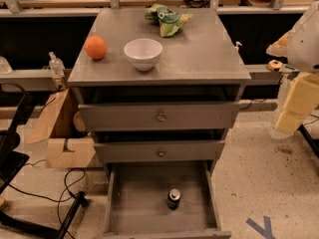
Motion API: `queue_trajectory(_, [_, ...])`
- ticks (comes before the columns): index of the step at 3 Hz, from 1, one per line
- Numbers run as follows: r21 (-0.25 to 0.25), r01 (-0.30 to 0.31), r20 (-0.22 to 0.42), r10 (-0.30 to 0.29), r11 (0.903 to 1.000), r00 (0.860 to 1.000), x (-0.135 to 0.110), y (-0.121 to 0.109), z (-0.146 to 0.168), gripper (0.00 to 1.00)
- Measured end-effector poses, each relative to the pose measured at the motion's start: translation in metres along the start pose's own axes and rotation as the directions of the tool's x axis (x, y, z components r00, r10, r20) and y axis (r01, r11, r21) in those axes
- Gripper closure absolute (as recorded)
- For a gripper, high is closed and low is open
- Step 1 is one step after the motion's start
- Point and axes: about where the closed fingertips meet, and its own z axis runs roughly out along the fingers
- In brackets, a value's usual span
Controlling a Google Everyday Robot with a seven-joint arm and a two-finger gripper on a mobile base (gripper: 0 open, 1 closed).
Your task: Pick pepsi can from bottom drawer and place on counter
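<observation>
The pepsi can (173, 198), small and dark with a silver top, stands upright in the open bottom drawer (129, 203), right of the drawer's middle and toward its front. The counter (199, 49) is the grey cabinet top above the two shut upper drawers. My gripper (287, 123) hangs at the right edge of the view, beside the cabinet and higher than the top drawer. It is well above and to the right of the can and holds nothing that I can see.
On the counter are an orange (95, 47) at the left, a white bowl (143, 54) near the front middle, and a green bag (168, 20) at the back. A cardboard box (60, 133) and cables (60, 188) lie left of the cabinet. Blue tape (264, 227) marks the floor at the right.
</observation>
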Motion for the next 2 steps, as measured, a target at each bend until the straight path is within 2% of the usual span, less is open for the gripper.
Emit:
queue_trajectory(1, [0.0,0.0,0.0,0.0,1.0,1.0,0.0,0.0,0.0,0.0])
queue_trajectory(2, [-0.008,-0.012,0.068,0.013,0.9999,0.998,0.004,0.004,0.018,0.0])
